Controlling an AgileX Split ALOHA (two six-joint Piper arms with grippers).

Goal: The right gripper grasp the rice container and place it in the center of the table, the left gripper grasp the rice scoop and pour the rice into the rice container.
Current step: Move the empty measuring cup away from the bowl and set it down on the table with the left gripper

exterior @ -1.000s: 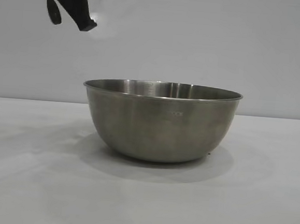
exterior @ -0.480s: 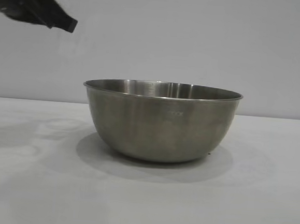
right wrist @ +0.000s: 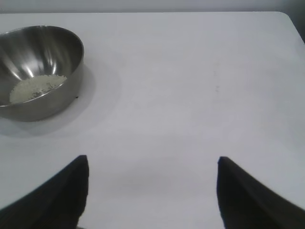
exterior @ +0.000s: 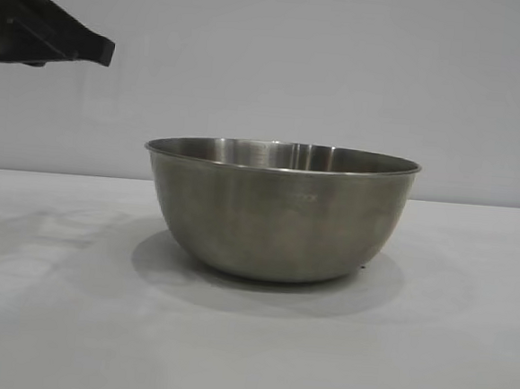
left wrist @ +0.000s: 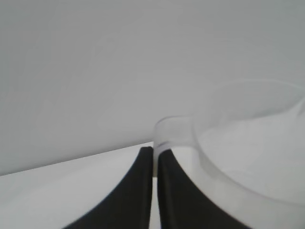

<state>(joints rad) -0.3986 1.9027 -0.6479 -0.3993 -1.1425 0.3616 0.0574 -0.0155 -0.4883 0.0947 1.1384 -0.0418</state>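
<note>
Holding translucent whitish plastic rice scoop (left wrist: 248, 157) by handle, black left gripper (exterior: 104, 52) clamped, upper left of frame. Round steel rice container (exterior: 278, 211) sits lower right of it, rice (right wrist: 35, 87) inside. Right gripper (right wrist: 152, 191) gapes, empty, well apart.

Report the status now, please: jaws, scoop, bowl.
Left gripper shut on rice scoop. Right gripper open, empty. Rice in rice container. Nothing in the way.

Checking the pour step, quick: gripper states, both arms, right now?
Left gripper: shut on the rice scoop handle, up left of the rice container.
Right gripper: open, empty, above the table.
</note>
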